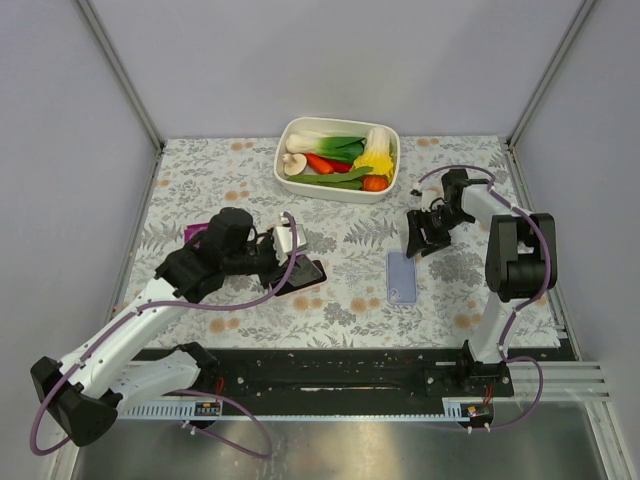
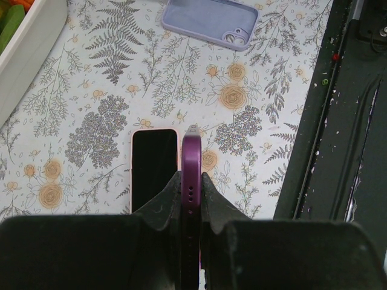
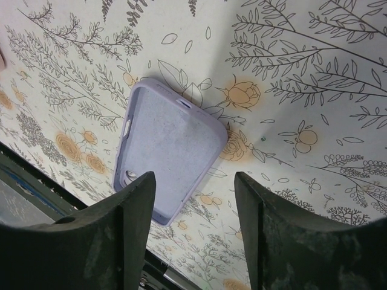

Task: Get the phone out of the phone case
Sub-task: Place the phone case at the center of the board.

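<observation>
Care mattered: my right pincer [image 3: 193, 180] hung part open, empty, over the bare lilac case [image 3: 164, 140] on the table [image 3: 314, 84], my left pincer [image 2: 191, 184] clamped what looked like the purple phone [image 2: 191, 154] edge-on, so a straight lift seemed wisest.

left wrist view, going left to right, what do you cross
white dish → dark-screened phone lying flat → purple case held edge-on in the left fingers → black rail. The lavender case at the top spans the middle, so it is left out.
</observation>
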